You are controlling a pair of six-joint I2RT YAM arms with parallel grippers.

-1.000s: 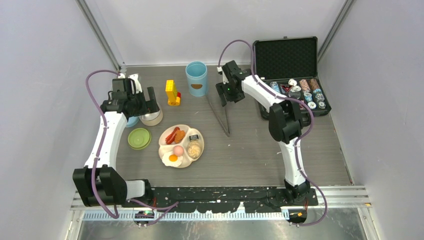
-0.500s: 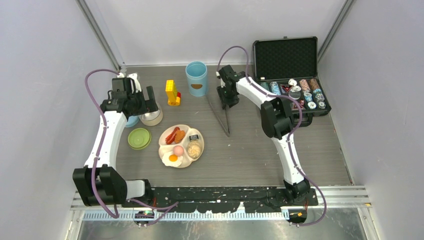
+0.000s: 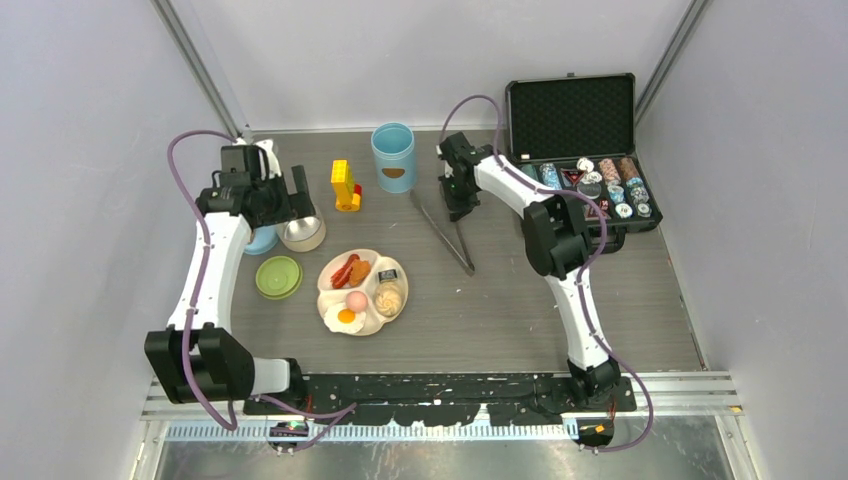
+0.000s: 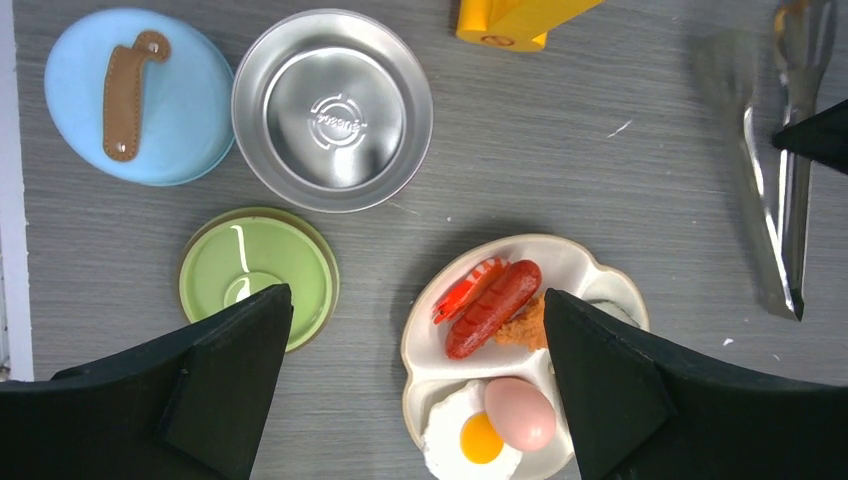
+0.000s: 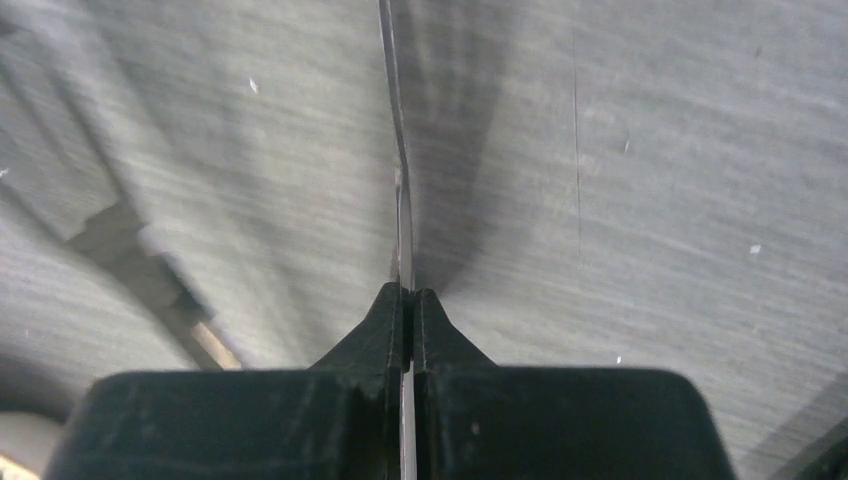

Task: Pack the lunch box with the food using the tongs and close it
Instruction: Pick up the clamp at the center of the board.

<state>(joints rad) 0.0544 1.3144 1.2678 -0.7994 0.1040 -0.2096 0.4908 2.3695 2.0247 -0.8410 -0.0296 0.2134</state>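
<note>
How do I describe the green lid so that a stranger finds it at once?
Start at the cream plate of toy food in the middle of the table. Just left of it lies the green lid, flat and round. Its neighbours differ: the blue lid behind it has a brown strap, and the bowl is bare steel.

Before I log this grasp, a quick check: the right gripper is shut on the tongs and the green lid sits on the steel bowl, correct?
Not quite: in the left wrist view the green lid lies on the table beside the open steel bowl. The right gripper is indeed shut on the tongs.
</note>
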